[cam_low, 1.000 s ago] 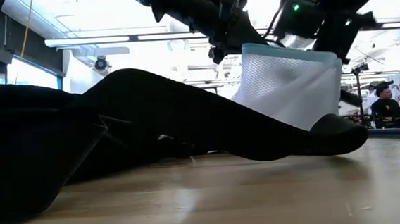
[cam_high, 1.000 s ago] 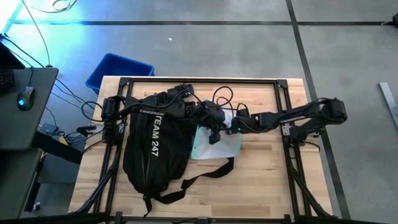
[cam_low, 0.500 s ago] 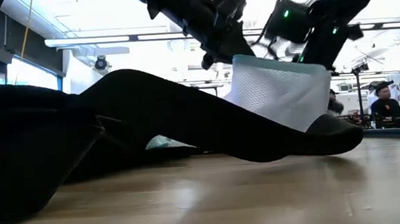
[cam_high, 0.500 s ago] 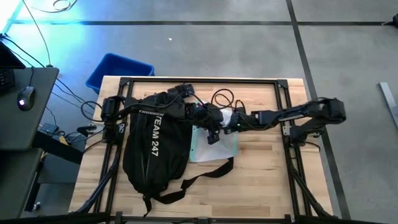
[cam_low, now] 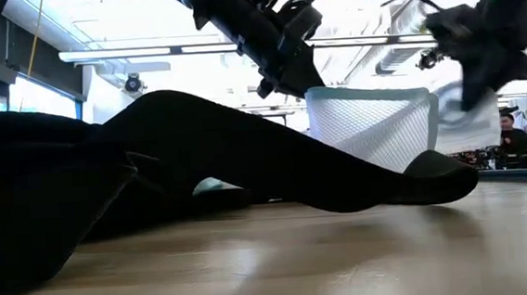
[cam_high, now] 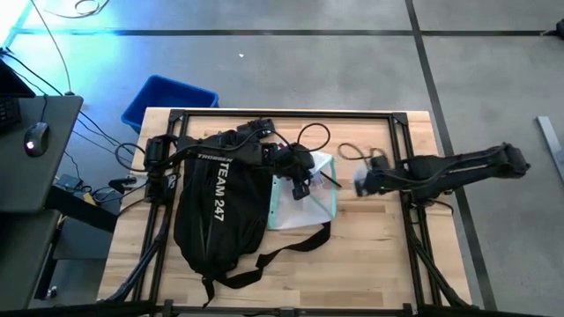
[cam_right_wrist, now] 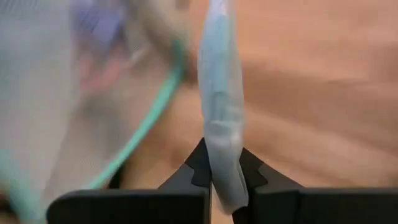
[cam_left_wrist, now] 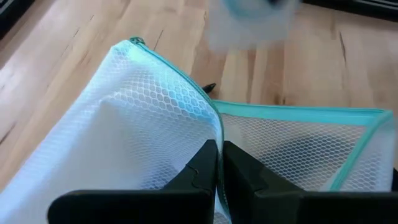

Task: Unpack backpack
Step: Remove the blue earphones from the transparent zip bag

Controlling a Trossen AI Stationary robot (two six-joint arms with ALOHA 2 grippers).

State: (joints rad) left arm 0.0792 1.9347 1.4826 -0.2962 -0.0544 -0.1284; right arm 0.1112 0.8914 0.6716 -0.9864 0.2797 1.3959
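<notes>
The backpack [cam_high: 211, 211]: contents coming out

High view: it lies left of desk [cam_high: 379, 255] centre; the mesh pouch [cam_high: 304, 198] sits at its 3 o'clock, pinched by the left claw [cam_high: 298, 187]. Low view: the pouch rim stands lifted. Left wrist view: fingers clamped on the mesh. Right wrist view: the right claw [cam_right_wrist: 224, 180] grips a pale flat item [cam_right_wrist: 221, 124], likely needing setting down clear at 3 o'clock.

A blue bin [cam_high: 167, 98] sits on the floor off the table's [cam_high: 379, 255] far left corner. Left of the table, a dark desk [cam_high: 31, 167] carries a mouse [cam_high: 34, 137]. A white mesh pouch [cam_high: 304, 198] with teal trim lies on the wood. 1 person [cam_low: 511, 139] shows far behind.
</notes>
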